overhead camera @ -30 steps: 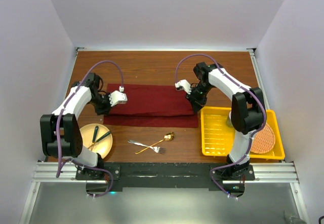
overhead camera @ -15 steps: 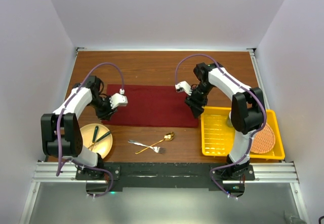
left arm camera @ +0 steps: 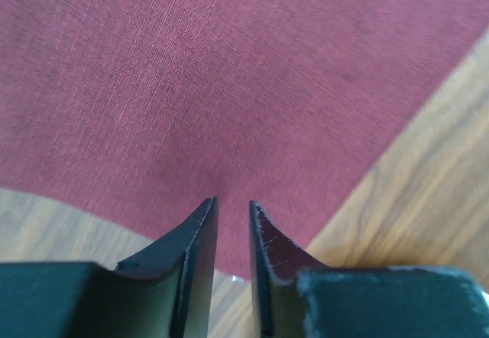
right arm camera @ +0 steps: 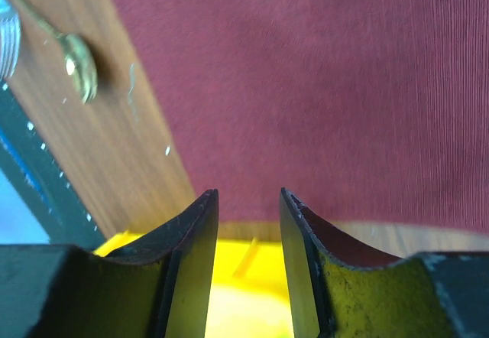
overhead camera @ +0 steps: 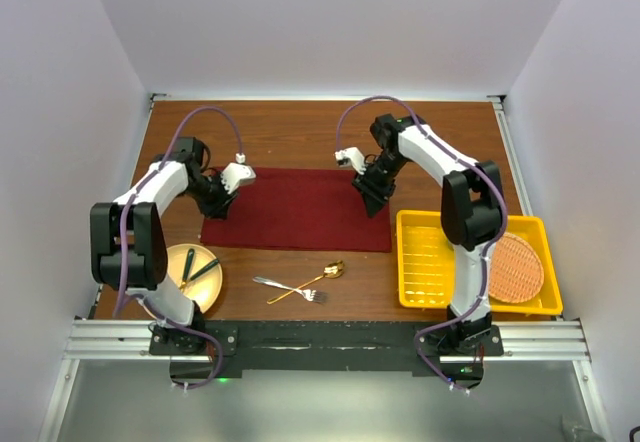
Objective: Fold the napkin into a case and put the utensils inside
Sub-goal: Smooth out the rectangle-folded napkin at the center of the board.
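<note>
The maroon napkin lies flat on the table as a wide rectangle. My left gripper hovers over its left end, and in the left wrist view the left gripper is open a narrow gap with only the napkin below. My right gripper is over the napkin's right end. In the right wrist view the right gripper is open and empty above the napkin edge. The silver fork and gold spoon lie crossed in front of the napkin; the spoon also shows at the right wrist.
A yellow tray stands at the right, with a round orange woven mat leaning in it; the tray shows under my right fingers. A tan plate with green-handled cutlery sits at the front left.
Both grippers have opened and let go of the napkin's folded edge. The napkin has settled flat. Both arms have drawn back toward the napkin's far side.
</note>
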You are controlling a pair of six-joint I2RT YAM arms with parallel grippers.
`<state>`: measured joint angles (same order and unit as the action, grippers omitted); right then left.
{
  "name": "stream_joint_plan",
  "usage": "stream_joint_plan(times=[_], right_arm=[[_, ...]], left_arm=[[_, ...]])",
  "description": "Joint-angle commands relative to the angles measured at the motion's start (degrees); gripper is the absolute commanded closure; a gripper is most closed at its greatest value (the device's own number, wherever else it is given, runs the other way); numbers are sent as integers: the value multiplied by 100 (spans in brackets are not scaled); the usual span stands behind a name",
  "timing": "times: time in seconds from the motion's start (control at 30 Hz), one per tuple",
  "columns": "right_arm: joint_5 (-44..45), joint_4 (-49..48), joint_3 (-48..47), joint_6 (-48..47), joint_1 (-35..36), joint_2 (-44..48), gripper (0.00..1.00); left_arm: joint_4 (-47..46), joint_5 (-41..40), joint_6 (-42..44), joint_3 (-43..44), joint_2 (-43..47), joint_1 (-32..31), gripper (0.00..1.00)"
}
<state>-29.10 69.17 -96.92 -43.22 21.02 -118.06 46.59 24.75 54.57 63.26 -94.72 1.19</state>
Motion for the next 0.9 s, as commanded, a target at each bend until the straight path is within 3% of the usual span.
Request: stream_joint_plan(times=[0.0,0.33,0.63,0.7,0.8,0.87], right_arm=[[185,-483,-46,384,157,-94,59],[677,-1097,165,666,315,-569,60],[1038,-1643,-992,1413,192,-744,50],[1169,-1800,-1257,1518,184,-850,48],[987,-1749,-1969,1667,122,-982,43],[741,-1958,-2313,1991,-27,-763,38]], left_arm=[[-615,-295,-754,-165,-388,-75,79],[-1126,-1314,-1510,554,-1531,-75,95],[-528,-570,-2000,1249,-1532,564,95],[-554,130,-2282,1494,-1462,829,89],[-765,1316,-2679,1688,-1085,1278,70],[-1177,1610,-2846,1672,-567,1331,64]])
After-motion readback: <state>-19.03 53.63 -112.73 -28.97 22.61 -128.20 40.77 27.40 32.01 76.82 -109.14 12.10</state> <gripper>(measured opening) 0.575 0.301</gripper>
